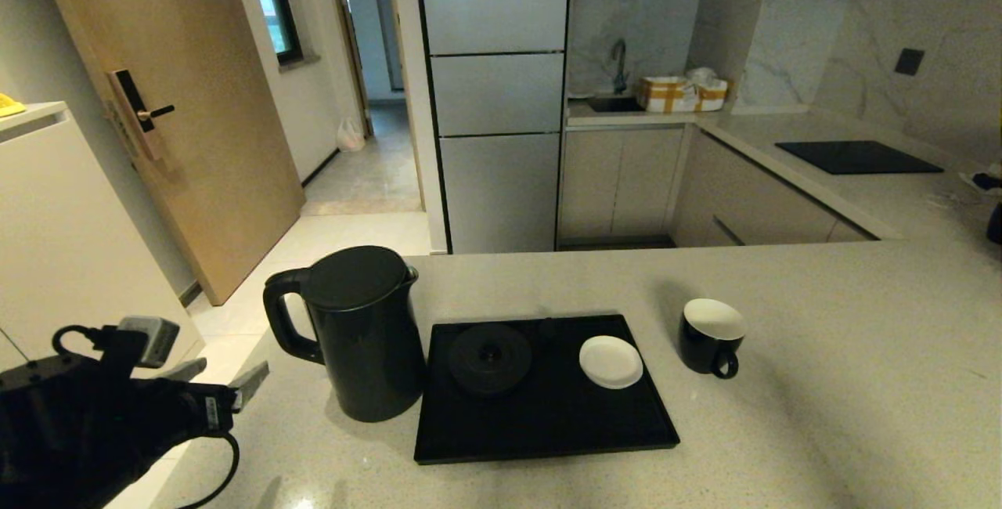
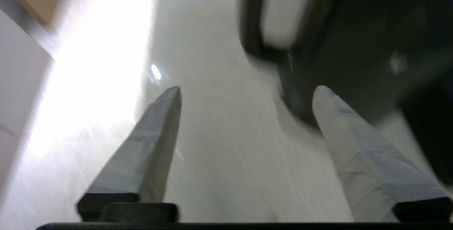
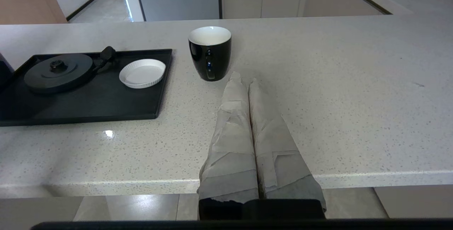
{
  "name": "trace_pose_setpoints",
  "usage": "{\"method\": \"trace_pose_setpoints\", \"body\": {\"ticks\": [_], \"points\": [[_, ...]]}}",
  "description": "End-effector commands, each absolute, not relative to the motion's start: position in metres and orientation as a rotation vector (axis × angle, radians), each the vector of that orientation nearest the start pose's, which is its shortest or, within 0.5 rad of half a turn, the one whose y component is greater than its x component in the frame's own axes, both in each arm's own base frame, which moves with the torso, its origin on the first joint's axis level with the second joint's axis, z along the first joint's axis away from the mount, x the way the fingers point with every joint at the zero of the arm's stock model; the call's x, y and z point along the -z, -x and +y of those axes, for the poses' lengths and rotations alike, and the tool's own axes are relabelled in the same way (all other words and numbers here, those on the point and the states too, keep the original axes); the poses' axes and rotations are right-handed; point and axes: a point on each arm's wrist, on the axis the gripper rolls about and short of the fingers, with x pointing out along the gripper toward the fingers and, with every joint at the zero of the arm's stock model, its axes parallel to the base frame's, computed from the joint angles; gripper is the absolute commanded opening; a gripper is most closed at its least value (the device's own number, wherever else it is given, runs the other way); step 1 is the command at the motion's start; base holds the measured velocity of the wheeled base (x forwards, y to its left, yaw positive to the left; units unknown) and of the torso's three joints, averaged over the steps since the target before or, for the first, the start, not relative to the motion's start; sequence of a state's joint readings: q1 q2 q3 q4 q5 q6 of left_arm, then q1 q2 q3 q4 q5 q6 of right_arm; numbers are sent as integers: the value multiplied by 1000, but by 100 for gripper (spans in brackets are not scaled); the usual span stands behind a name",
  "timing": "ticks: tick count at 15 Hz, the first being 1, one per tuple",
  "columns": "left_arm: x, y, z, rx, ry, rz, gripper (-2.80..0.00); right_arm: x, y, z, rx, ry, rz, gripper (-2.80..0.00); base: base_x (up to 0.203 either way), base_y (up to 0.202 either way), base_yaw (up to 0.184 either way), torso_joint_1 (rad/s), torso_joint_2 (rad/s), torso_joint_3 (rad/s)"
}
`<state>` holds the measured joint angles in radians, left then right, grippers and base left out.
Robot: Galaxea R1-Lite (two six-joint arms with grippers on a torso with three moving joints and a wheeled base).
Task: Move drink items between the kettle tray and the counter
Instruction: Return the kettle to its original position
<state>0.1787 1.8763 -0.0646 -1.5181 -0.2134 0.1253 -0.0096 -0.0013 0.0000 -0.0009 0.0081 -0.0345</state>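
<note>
Head view: the kettle (image 1: 364, 333) is seen upright on the bench (image 1: 822, 384), just beside the left edge of the kettle tray (image 1: 548, 423) and off it, handle turned to the left. On the tray are found the round kettle base (image 1: 491, 358) and a small white saucer (image 1: 610, 361). The cup (image 1: 711, 334) stands on the bench just to the right of the tray, apart from it, handle toward the camera. The left pincer (image 1: 223, 384) is held at the lower left, over the bench edge, well short of the kettle handle — its fingers spread and nothing between them.

Left wrist view: the two taped fingers (image 2: 148, 152) are seen parted and released, with bare bench surface between them. The kettle is recorded as a dark blurred mass beyond one fingertip; contact cannot be told.

Right wrist view: the right pincer (image 3: 244, 81) is seen clenched, fingers pressed together and empty, hanging at the near bench edge and pointed at the cup — apart from it. The tray, base and saucer are seen to one side.
</note>
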Motion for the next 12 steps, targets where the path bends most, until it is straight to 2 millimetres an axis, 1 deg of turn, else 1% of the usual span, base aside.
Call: {"method": "trace_pose_setpoints", "body": {"ticks": [1, 4, 7, 10, 12], "points": [[-94, -220, 39, 29, -101, 153, 0, -76, 23, 0, 2, 35, -3, -280, 0, 0, 0, 0, 0, 0], [-91, -225, 37, 42, -104, 158, 0, -76, 23, 0, 0, 35, -3, -280, 0, 0, 0, 0, 0, 0], [-79, -240, 32, 78, -114, 195, 0, -76, 23, 0, 0, 35, -3, -280, 0, 0, 0, 0, 0, 0], [-59, -259, 34, 86, -155, 248, 0, -76, 23, 0, 0, 35, -3, -280, 0, 0, 0, 0, 0, 0], [-53, -272, 34, 88, -169, 244, 0, -76, 23, 0, 0, 35, -3, -280, 0, 0, 0, 0, 0, 0]]}}
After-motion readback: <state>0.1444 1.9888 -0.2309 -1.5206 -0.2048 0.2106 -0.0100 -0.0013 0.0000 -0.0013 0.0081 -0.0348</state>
